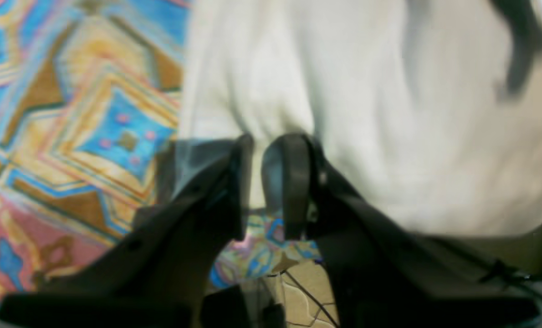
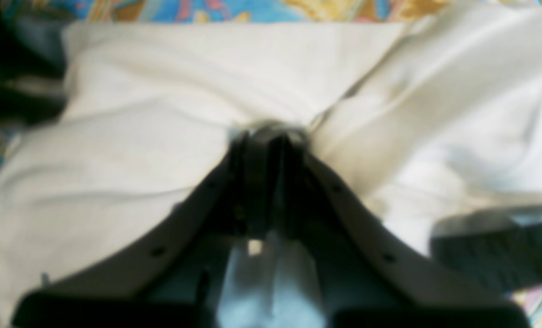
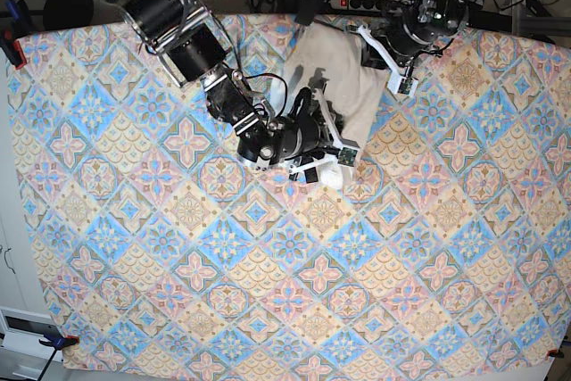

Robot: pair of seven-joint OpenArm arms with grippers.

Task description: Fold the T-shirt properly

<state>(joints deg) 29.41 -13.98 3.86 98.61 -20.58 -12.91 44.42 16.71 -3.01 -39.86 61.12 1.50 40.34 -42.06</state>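
The T-shirt (image 3: pixel 343 86) lies bunched at upper centre of the base view on the patterned cloth (image 3: pixel 268 292). My right gripper (image 2: pixel 267 136) is pinched tight on its fabric; my left gripper (image 1: pixel 257 150) clamps an edge, jaws narrowly parted, so I can carry the fold.

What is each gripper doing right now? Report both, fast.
Left gripper: fingers nearly closed, pinching the edge of the T-shirt.
Right gripper: closed on a bunched fold of the T-shirt.
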